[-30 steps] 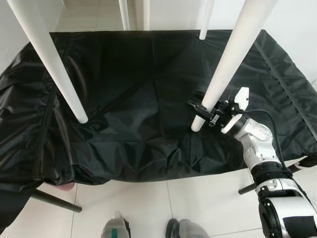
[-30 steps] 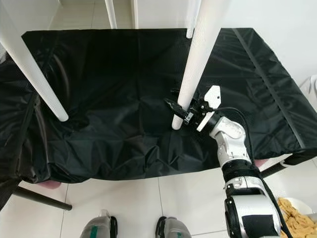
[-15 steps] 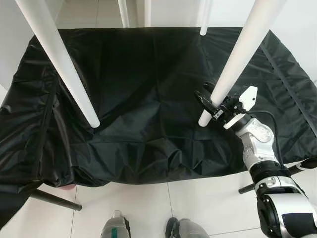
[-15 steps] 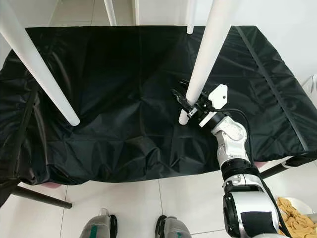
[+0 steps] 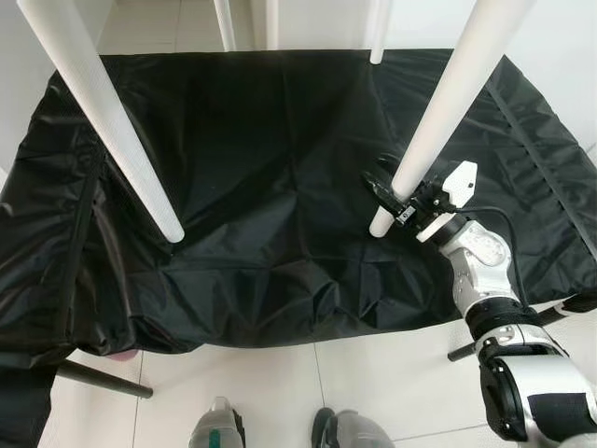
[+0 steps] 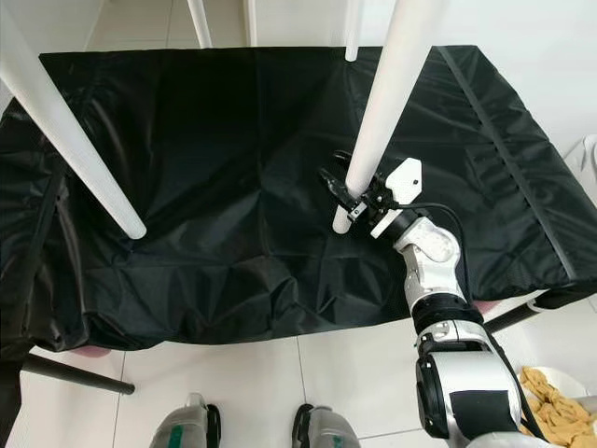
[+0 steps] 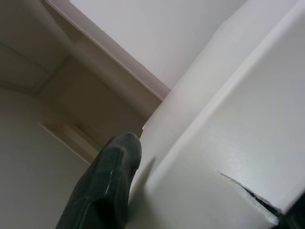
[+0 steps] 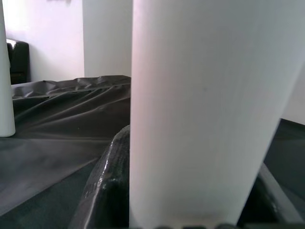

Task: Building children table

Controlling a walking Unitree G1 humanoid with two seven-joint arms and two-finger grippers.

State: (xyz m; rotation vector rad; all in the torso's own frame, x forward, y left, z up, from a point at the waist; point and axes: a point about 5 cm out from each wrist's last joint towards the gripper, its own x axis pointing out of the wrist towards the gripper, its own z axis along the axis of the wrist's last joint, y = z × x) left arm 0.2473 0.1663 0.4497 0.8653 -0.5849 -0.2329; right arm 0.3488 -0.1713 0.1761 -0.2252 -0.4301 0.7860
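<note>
the left gripper's one visible finger [image 7: 105, 186] lies against a white panel [image 7: 238, 143]; whether its fingers are apart or together cannot be told. a white table leg [image 5: 103, 117] ends just over the black cloth [image 5: 261, 168] covering the desk. further right, the right gripper [image 5: 396, 201] has its fingers clamped around the second white leg [image 5: 438, 103] near its lower tip. white floor tiles [image 5: 373, 373] lie below the desk's near edge, with the robot's feet [image 5: 219, 425].
</note>
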